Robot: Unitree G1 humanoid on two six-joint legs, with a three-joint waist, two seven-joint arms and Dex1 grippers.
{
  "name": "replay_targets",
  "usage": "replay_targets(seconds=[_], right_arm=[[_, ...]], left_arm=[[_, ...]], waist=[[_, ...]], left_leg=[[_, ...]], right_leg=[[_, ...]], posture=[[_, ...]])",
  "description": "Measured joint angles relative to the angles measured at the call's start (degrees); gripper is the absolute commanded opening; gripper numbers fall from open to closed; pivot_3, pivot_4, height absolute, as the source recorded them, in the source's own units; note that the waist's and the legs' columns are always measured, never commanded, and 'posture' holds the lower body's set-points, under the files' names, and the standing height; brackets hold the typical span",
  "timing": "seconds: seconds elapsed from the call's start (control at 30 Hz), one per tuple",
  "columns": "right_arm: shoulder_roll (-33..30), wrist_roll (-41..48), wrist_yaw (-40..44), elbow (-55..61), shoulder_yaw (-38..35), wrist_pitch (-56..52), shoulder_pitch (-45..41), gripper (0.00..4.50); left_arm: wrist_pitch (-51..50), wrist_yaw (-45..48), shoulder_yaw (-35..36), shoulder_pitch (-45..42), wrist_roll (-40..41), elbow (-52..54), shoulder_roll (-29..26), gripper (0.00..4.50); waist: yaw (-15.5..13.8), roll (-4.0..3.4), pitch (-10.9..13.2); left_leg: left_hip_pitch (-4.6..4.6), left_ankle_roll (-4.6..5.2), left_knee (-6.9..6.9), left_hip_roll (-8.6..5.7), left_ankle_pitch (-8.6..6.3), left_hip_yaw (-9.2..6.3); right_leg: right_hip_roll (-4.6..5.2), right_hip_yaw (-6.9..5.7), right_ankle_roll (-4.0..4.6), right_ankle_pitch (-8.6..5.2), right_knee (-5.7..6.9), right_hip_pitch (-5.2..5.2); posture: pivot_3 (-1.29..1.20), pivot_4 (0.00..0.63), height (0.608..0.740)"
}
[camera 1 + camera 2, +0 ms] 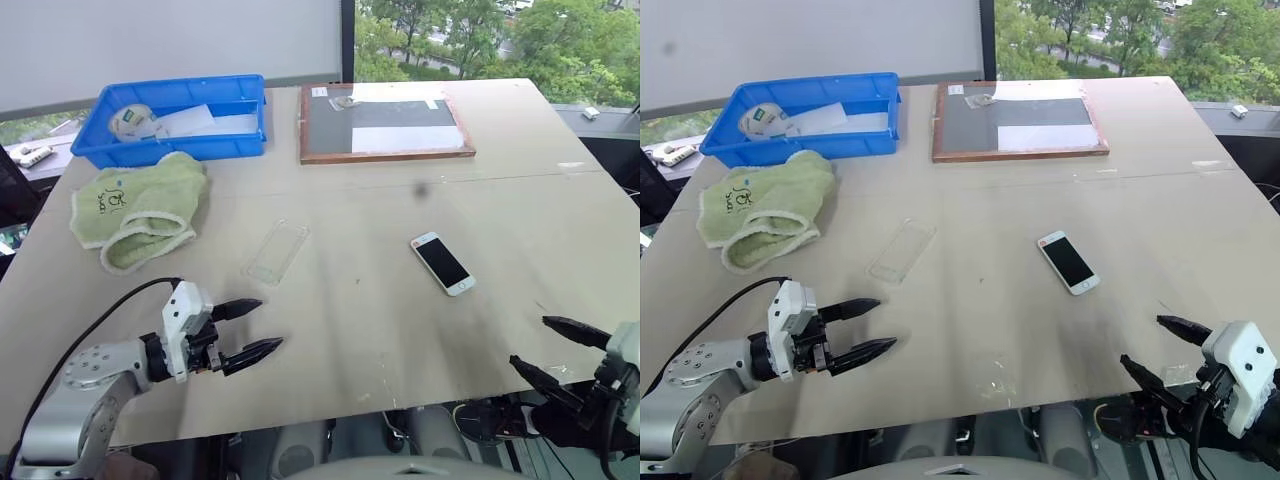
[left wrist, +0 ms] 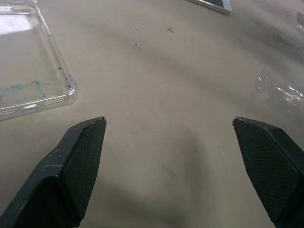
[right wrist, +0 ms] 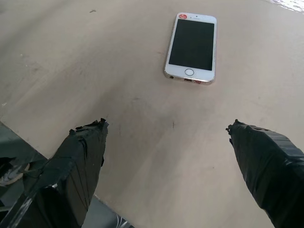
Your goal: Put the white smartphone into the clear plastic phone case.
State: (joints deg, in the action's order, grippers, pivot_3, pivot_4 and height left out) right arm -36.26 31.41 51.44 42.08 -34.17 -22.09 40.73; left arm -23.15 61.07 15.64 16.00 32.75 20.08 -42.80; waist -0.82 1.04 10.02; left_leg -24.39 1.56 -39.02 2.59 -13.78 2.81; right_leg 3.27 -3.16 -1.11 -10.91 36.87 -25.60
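Hovering over the near edge of the desk point(image 1: 330, 330), both of my pincers empty, nothing yet lifted.

Head views, phone: the white smartphone point(image 1: 442, 263) lies flat, screen up, right of the desk's middle, its long axis slanting from far-left to near-right, home button toward the near edge.

Head views, case: the clear plastic phone case point(image 1: 277, 251) lies flat left of the middle, hollow side up as far as I can judge, its long axis leaning the opposite way; well apart from the phone.

Head views, arms: my left gripper point(image 1: 250, 329) hangs at the near-left, fingers spread wide; my right gripper point(image 1: 560, 350) hangs at the near-right corner, fingers likewise apart.

Left wrist view: the case's near corner point(image 2: 33, 71) sits just ahead and off to one side of my open left fingers point(image 2: 78, 156), not between them; the phone's end point(image 2: 213, 4) shows far beyond.

Right wrist view: the phone point(image 3: 192, 47) lies ahead of my parted right fingers point(image 3: 83, 161), home-button end facing me, long axis running nearly straight away.

Judgement, nearer arm: right for the phone, left for the case.

Judgement, coming move: my right pincer must travel forward and inward, straddling the phone's long sides.
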Motion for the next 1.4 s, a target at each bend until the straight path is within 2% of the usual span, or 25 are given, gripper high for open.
replay_targets(seconds=[0.1,0.23,0.43,0.5,0.63,0.7,0.77,0.97,1.13,1.27,1.4], right_arm=[[0.0,0.5,0.4,-0.4,0.1,0.3,-1.2,4.50],[-0.5,3.9,0.7,1.4,2.4,1.5,-8.8,4.50],[-2.5,6.8,0.7,2.9,5.2,1.2,-13.1,4.50],[-3.2,7.0,0.3,3.7,6.7,1.1,-14.7,4.50],[-3.7,6.9,-0.7,4.2,8.9,1.0,-16.2,4.50],[-3.9,6.3,-1.2,4.1,10.8,1.0,-17.3,4.50],[-3.9,5.5,-1.6,4.0,12.0,1.0,-17.7,4.50],[-3.8,5.1,-3.6,3.8,13.5,0.9,-19.6,4.50],[-3.9,5.7,-4.3,4.1,13.4,0.4,-18.2,4.50],[-5.2,7.4,-1.3,4.9,12.1,0.8,-14.9,4.50],[-6.7,9.2,1.9,6.5,9.4,1.5,-13.3,4.50]], left_arm=[[-0.5,-0.4,-0.1,-1.5,0.1,-0.4,0.0,4.45],[-1.1,-2.1,-0.4,-12.6,0.0,-2.2,-0.7,4.45],[-5.5,-6.1,-3.1,-20.3,-2.6,-6.4,-2.2,4.45],[-7.5,-7.7,-4.6,-21.9,-4.1,-6.5,-3.5,4.45],[-7.3,-4.1,-8.2,-22.9,-6.3,-8.3,-6.8,4.45],[-4.5,1.2,-11.3,-25.7,-8.5,-13.6,-10.0,4.45],[-1.2,4.1,-12.2,-28.0,-10.6,-17.6,-11.0,4.45],[12.3,9.2,-17.8,-35.8,-17.0,-32.7,-7.6,4.45],[23.8,15.4,-20.3,-41.3,-20.8,-43.4,-7.2,4.45],[32.6,21.1,-22.8,-46.8,-23.5,-53.4,-6.9,4.45],[36.1,25.6,-23.5,-50.7,-24.8,-59.5,-6.7,4.45]], waist=[[0.0,0.00,0.0],[-0.1,-0.09,-0.1],[0.0,-0.10,-0.1],[0.0,-0.08,-0.1],[-0.1,-0.05,-0.1],[-0.1,-0.05,-0.1],[-0.2,-0.07,-0.1],[-0.2,-0.03,-0.1],[-0.3,0.02,-0.1],[-0.3,0.04,-0.2],[0.0,0.12,-0.2]], left_leg=[[0.00,0.00,0.00,0.00,0.00,-0.01],[0.02,0.01,-0.02,-0.04,0.01,-0.03],[-0.13,0.31,-0.01,-0.19,0.16,0.01],[-0.15,0.32,0.00,-0.23,0.16,0.02],[-0.13,0.32,0.00,-0.23,0.15,0.00],[-0.12,0.32,-0.01,-0.24,0.16,-0.04],[-0.11,0.32,-0.01,-0.19,0.16,-0.05],[-0.20,0.35,-0.02,-0.27,0.16,0.00],[-0.16,0.35,-0.02,-0.32,0.16,0.01],[-0.12,0.36,-0.08,-0.28,0.16,0.02],[-0.12,0.36,-0.10,-0.27,0.16,0.04]], right_leg=[[-0.01,-0.01,0.00,0.00,-0.01,0.01],[-0.18,-0.09,-0.01,0.00,-0.01,0.05],[-0.31,0.00,-0.02,0.01,-0.02,0.01],[-0.32,0.01,-0.03,0.01,-0.03,0.00],[-0.32,-0.03,-0.02,0.00,-0.04,0.00],[-0.32,-0.07,-0.01,0.01,-0.03,0.00],[-0.27,-0.07,-0.01,0.01,-0.03,0.02],[-0.26,-0.03,-0.02,0.01,-0.04,0.00],[-0.31,-0.06,-0.02,0.01,-0.03,0.03],[-0.32,-0.03,-0.01,0.02,0.01,0.06],[-0.37,0.00,-0.02,0.02,0.02,0.05]], posture=[[0.00,0.150,0.740],[0.00,0.150,0.740],[0.00,0.150,0.740],[0.00,0.150,0.740],[0.00,0.150,0.740],[0.00,0.150,0.740],[0.00,0.150,0.740],[0.00,0.150,0.740],[0.00,0.150,0.740],[0.00,0.150,0.740],[0.00,0.150,0.740]])
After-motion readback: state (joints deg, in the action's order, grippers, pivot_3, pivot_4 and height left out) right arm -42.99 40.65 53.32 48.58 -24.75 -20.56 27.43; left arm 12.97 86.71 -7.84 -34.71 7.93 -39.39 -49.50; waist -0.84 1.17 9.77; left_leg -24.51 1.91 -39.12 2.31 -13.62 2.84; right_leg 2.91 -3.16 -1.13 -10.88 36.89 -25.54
